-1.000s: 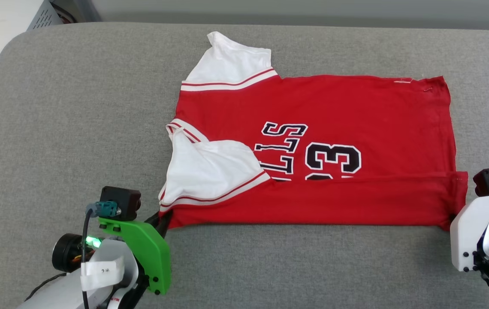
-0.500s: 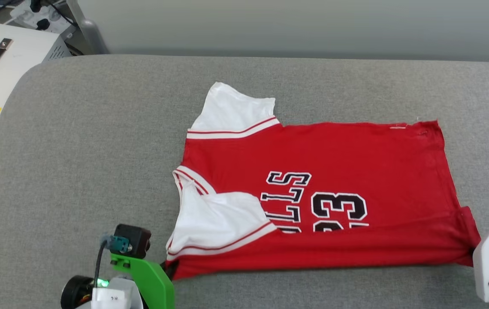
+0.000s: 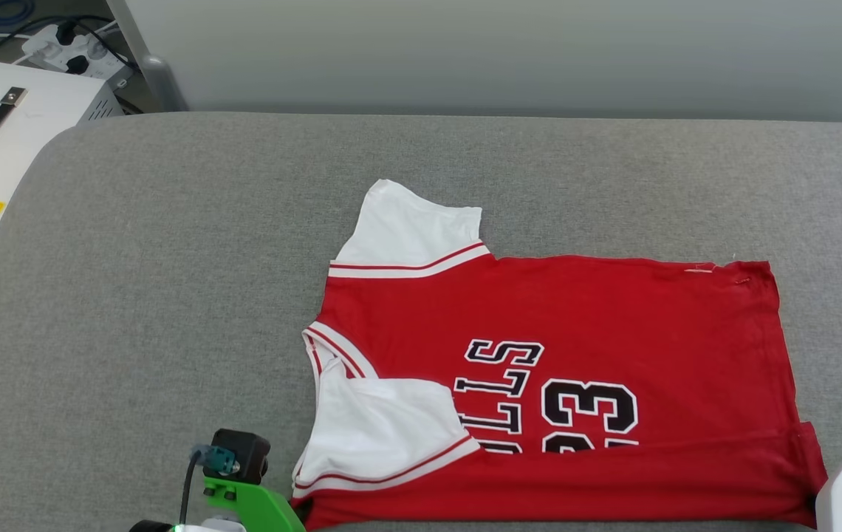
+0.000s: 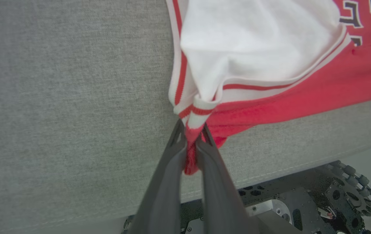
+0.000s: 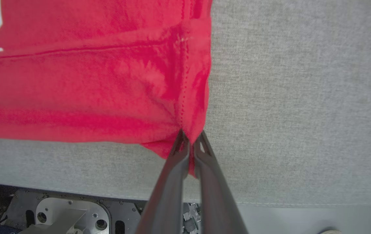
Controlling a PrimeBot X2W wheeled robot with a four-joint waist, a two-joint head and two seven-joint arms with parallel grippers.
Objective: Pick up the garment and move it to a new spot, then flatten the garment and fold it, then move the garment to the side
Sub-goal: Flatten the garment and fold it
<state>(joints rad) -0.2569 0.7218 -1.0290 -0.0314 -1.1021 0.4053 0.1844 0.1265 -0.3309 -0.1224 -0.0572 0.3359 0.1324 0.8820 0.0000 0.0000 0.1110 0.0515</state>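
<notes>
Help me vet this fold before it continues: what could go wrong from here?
1. The left gripper and right gripper each pinch just a small corner of the jersey; either corner might slip out under tension.
2. The near sleeve lies folded over beside the lettering and could crumple.
3. The held hem lies close to the front edge of the cushion, so it may slide off.

garment (image 3: pixel 561 325): flat on grey cushion (image 3: pixel 170 295), near edge folded over | white box (image 3: pixel 7 140): upper left
</notes>
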